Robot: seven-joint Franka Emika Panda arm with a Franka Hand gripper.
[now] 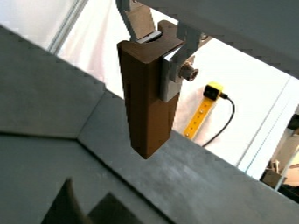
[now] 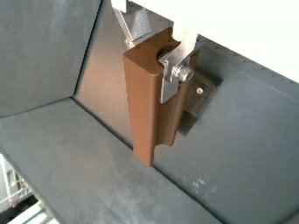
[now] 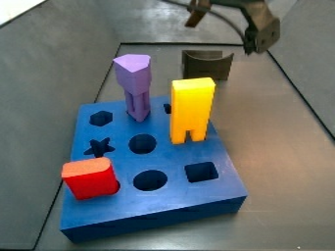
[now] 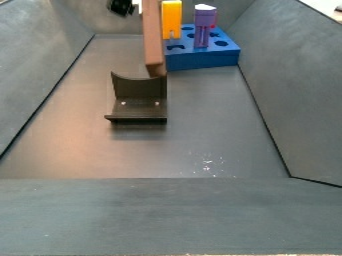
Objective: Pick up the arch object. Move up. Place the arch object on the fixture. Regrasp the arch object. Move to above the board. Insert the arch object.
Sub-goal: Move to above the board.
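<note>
The arch object (image 1: 146, 96), a slim brown block, hangs tilted in the air with my gripper (image 1: 158, 51) shut on its upper end. In both wrist views a silver finger (image 2: 173, 72) presses its side. The dark fixture (image 4: 136, 100), with its scooped top, sits on the grey floor. In a side view the arch object (image 4: 152, 40) hangs just over the fixture's far edge. The fixture (image 2: 194, 98) also shows beneath the block in a wrist view. The blue board (image 3: 157, 181) lies apart from it, and the fixture (image 3: 206, 64) stands just past the board's far side.
On the board stand a purple post (image 3: 133, 86), a tall yellow block (image 3: 191, 108) and a red block (image 3: 88, 178). Star, hexagon, round and square holes are open. Sloping grey walls (image 4: 47, 90) enclose the floor. A yellow tool with a cable (image 1: 208, 103) lies outside.
</note>
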